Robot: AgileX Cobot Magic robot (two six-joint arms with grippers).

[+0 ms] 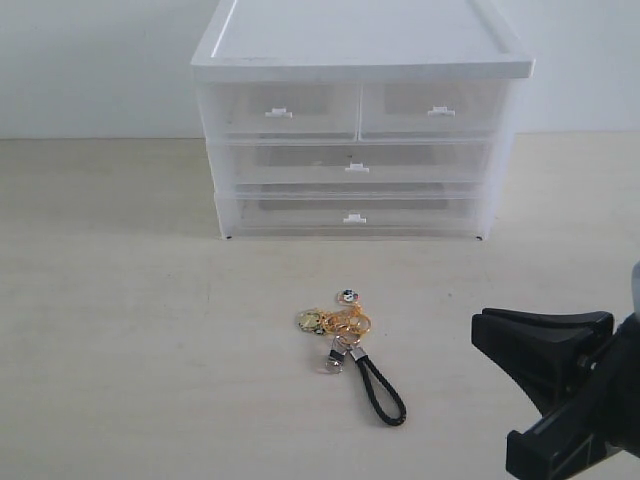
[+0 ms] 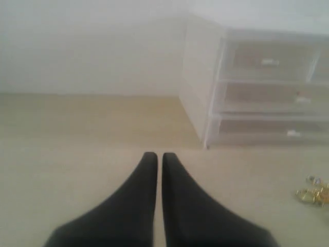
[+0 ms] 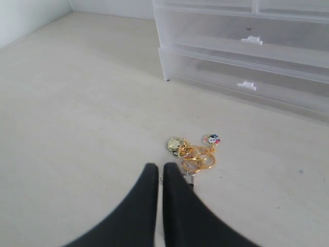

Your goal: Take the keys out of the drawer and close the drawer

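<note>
A translucent white plastic three-tier storage unit (image 1: 360, 45) stands on a pale beige tabletop (image 1: 120, 320) before a plain white wall (image 1: 90, 60). Its top tier holds two half-width drawers side by side, the left top drawer (image 1: 285, 108) and the right top drawer (image 1: 435, 105), each with a small white tab handle. The full-width bottom drawer (image 1: 350, 214) sits pushed in.

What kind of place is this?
Probably a robot test bench: a plain pale tabletop against a white wall, one translucent white plastic three-tier drawer unit, and the robot's black right gripper near a gold-coloured bunch of keys.
</note>
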